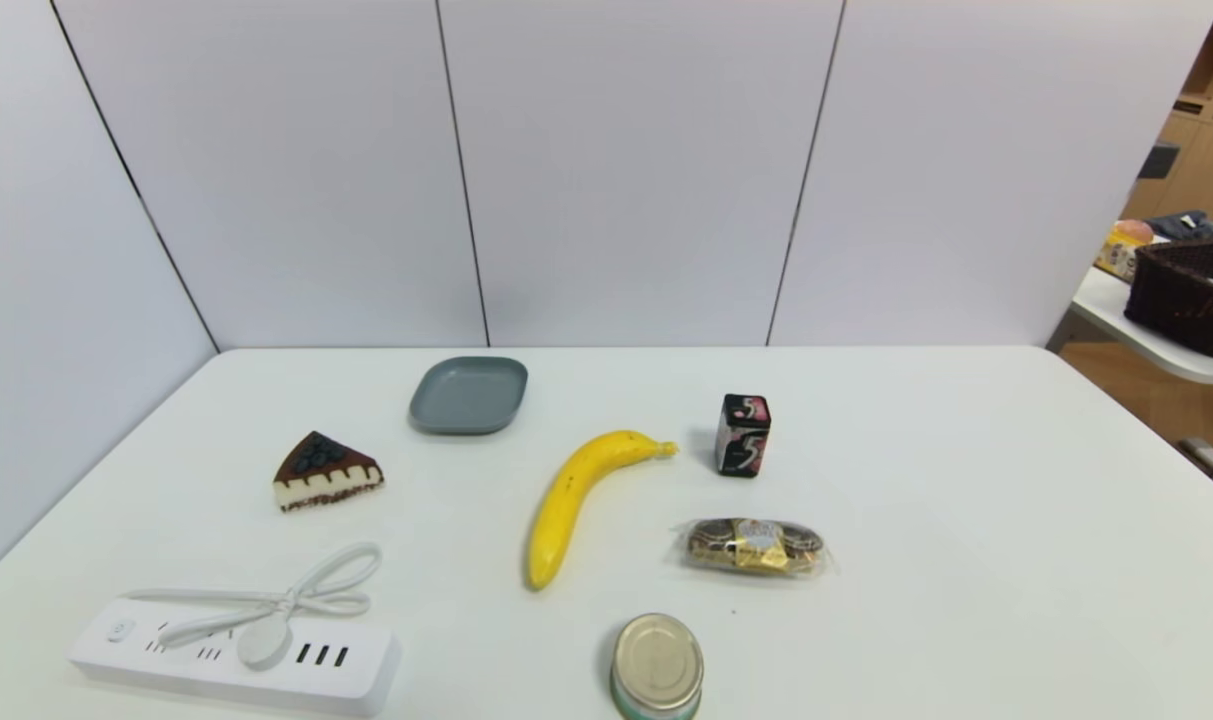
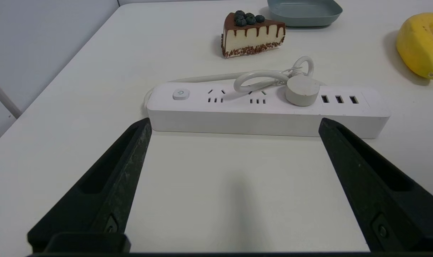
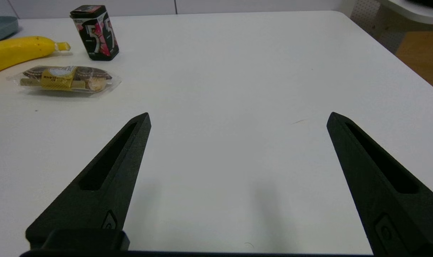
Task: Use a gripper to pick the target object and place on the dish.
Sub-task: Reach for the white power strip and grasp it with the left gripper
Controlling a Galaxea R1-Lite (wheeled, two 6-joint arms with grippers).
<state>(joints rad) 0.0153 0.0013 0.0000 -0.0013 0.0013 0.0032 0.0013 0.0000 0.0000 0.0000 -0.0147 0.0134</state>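
Observation:
The target object, a long white power strip (image 1: pixel 236 660) (image 2: pixel 266 107) with a looped cord and round plug on top, lies near the table's front left corner. My left gripper (image 2: pixel 234 123) hangs open just short of its long side, touching nothing. The grey-blue dish (image 1: pixel 469 394) (image 2: pixel 303 11) sits at the back, left of centre, past a cake slice (image 1: pixel 324 470) (image 2: pixel 252 34). My right gripper (image 3: pixel 237 117) stands open over bare table on the right. Neither gripper shows in the head view.
A banana (image 1: pixel 576 500) lies mid-table, a black gum tin (image 1: pixel 743 434) and a wrapped chocolate pack (image 1: pixel 753 546) to its right, a metal-lidded can (image 1: pixel 657 665) at the front. White panels wall the back and left. A side table with a dark basket (image 1: pixel 1191 290) stands far right.

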